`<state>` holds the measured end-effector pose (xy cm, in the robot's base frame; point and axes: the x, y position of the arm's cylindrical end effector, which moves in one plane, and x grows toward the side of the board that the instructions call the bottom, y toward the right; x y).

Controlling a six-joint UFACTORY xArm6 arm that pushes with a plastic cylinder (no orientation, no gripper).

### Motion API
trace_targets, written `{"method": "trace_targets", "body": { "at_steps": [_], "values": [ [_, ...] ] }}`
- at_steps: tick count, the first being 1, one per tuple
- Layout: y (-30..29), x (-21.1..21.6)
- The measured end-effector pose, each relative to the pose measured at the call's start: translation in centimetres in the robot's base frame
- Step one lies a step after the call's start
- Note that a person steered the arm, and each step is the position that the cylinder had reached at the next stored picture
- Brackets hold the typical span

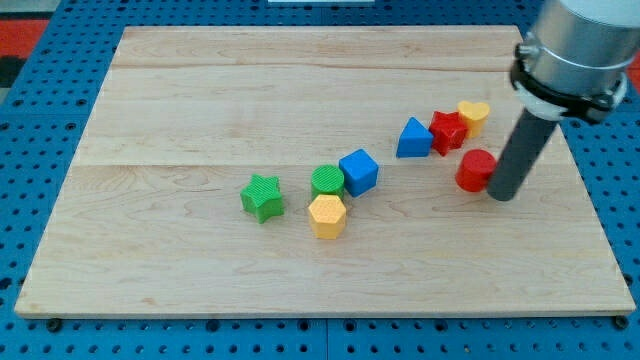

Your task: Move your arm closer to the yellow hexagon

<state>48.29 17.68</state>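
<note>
The yellow hexagon [327,215] lies near the middle of the wooden board [200,90], touching a green round block [327,181] just above it. My tip [503,194] is far to the view's right of the hexagon, right beside a red round block [476,170], on its right side. The rod rises from the tip to the arm [575,45] at the view's top right.
A green star [262,197] lies left of the hexagon. A blue cube [359,172] touches the green block's right side. A blue triangle [413,139], a red star [448,131] and a yellow heart [473,116] form a row up right. Blue pegboard [40,150] surrounds the board.
</note>
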Motion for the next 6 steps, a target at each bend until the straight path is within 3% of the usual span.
{"method": "trace_targets", "body": {
  "at_steps": [2, 3, 4, 6],
  "values": [
    [-1.6, -2.6],
    [-3.4, 1.8],
    [-10.1, 4.9],
    [-14.2, 5.3]
  ]
}}
